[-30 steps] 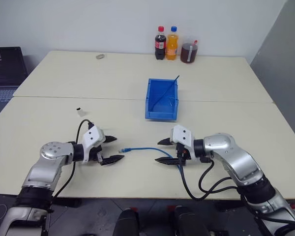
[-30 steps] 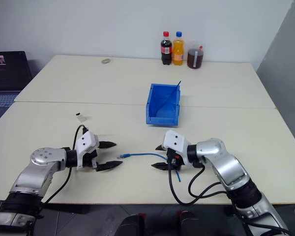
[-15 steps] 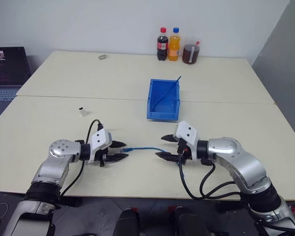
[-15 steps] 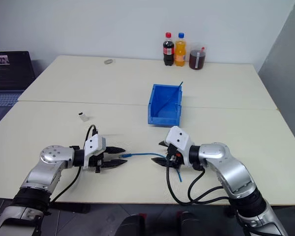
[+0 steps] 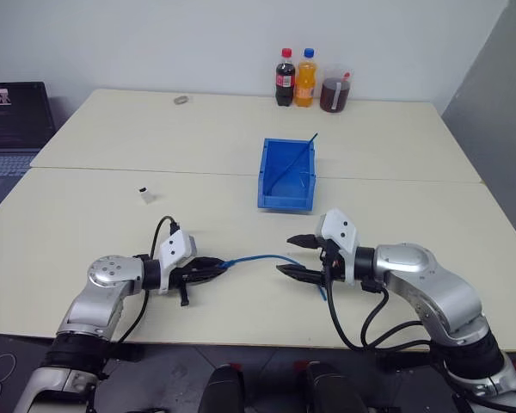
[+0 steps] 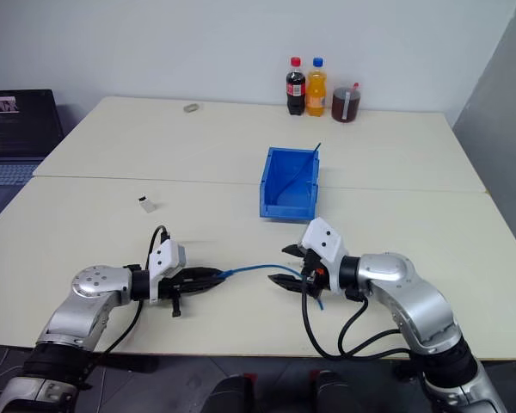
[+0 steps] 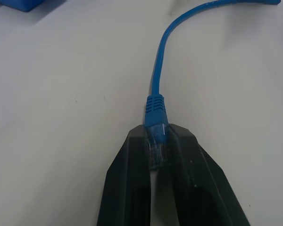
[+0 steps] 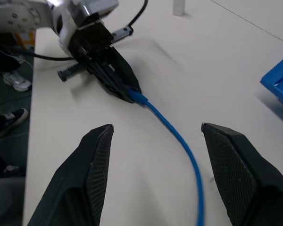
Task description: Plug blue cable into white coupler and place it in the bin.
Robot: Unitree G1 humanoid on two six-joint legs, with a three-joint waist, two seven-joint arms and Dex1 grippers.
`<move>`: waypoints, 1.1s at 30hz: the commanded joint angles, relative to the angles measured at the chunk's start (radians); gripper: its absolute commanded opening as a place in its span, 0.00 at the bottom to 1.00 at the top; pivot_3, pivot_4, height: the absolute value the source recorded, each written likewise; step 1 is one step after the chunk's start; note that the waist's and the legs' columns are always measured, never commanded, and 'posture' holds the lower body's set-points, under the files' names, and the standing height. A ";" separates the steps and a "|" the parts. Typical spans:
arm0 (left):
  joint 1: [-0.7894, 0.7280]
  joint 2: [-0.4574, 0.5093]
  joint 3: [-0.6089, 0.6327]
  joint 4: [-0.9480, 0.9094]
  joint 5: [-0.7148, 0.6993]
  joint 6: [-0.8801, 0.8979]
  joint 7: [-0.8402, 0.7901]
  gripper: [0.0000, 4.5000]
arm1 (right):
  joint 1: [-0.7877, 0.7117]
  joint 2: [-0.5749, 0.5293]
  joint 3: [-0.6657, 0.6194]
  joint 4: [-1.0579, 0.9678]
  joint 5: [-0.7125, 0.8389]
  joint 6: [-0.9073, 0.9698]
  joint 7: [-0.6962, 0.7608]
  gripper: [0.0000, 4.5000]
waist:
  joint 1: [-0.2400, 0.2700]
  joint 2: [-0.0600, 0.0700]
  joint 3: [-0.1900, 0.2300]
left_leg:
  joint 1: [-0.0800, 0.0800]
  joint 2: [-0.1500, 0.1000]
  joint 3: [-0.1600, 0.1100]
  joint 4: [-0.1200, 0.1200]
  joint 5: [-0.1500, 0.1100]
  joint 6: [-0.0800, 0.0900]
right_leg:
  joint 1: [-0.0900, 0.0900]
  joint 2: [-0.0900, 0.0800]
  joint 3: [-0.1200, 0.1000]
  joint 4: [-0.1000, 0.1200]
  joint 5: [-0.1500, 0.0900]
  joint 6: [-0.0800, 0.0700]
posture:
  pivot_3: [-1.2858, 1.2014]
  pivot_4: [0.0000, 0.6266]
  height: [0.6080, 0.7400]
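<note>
With the left gripper (image 5: 213, 269) clamped jaws-together on the clear plug of the blue cable (image 5: 260, 257), while the right gripper (image 5: 299, 256) hangs jaws-apart over its far stretch, the plug could be covered too fully for mating with the white coupler (image 5: 143, 194), well off at ten o'clock on the worktop (image 5: 112, 232).

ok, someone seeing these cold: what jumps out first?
The blue cable strung across the near table, its plug end pinched in the left gripper while the right gripper stands open over a stretch farther along. Behind it, mid-table, sits the bright blue bin. Three drink bottles stand at the far edge, and the tiny white coupler stands alone off to the left.
</note>
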 commanded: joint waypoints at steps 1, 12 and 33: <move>-0.046 -0.038 0.037 -0.107 -0.062 0.048 0.048 0.06 | 0.047 0.009 -0.067 -0.084 0.074 0.033 -0.037 0.71 | 0.000 0.000 0.000 | 0.000 0.000 0.000 0.000 0.000 0.000 | 0.000 0.000 0.000 0.000 0.000 0.000 | 0.52 0.24 1.00; -0.110 -0.115 0.070 -0.329 -0.301 0.370 0.126 0.06 | 0.067 0.272 -0.214 -0.025 0.300 0.189 -0.280 0.71 | -0.027 -0.001 0.000 | 0.001 0.001 -0.001 -0.001 0.000 0.000 | 0.000 0.002 0.001 0.000 0.000 0.000 | 0.52 0.24 1.00; -0.110 -0.115 0.080 -0.408 -0.392 0.487 0.168 0.06 | -0.062 0.399 -0.214 0.127 0.410 0.149 -0.346 0.67 | -0.027 0.000 0.000 | 0.000 0.001 -0.001 -0.001 0.000 0.000 | 0.000 0.002 0.003 -0.001 0.000 0.000 | 0.52 0.24 1.00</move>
